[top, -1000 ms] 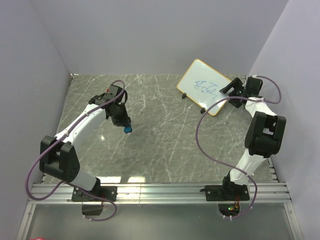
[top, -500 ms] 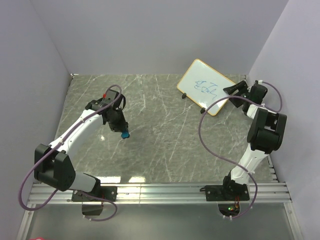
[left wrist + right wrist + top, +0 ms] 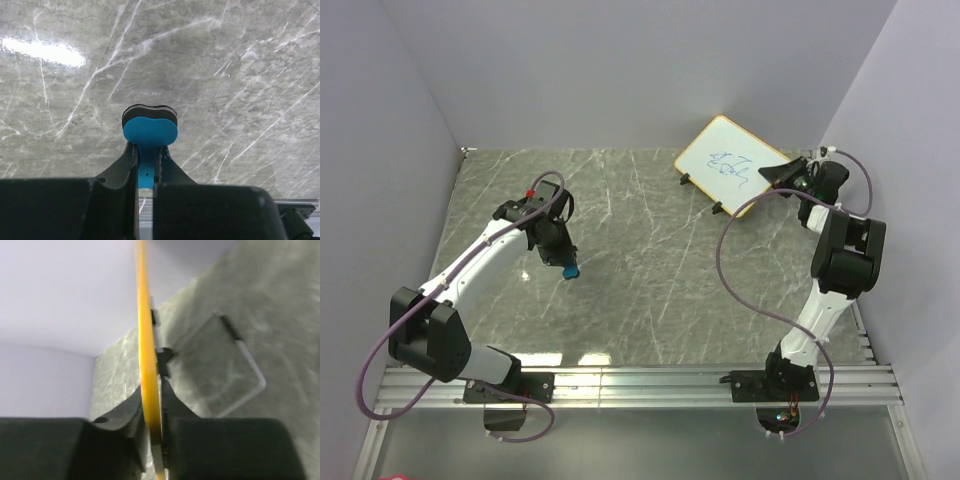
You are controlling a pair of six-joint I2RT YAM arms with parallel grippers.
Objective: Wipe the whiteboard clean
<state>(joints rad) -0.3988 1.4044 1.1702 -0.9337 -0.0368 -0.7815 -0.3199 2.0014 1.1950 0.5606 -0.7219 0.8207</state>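
At the far right, my right gripper clamps the yellow edge of the whiteboard. My left gripper, pinching the blue eraser, has the board well apart at two o'clock.

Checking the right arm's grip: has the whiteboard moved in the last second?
Yes. The whiteboard, held by the right gripper, has drawn its near edge back toward the rear wall.
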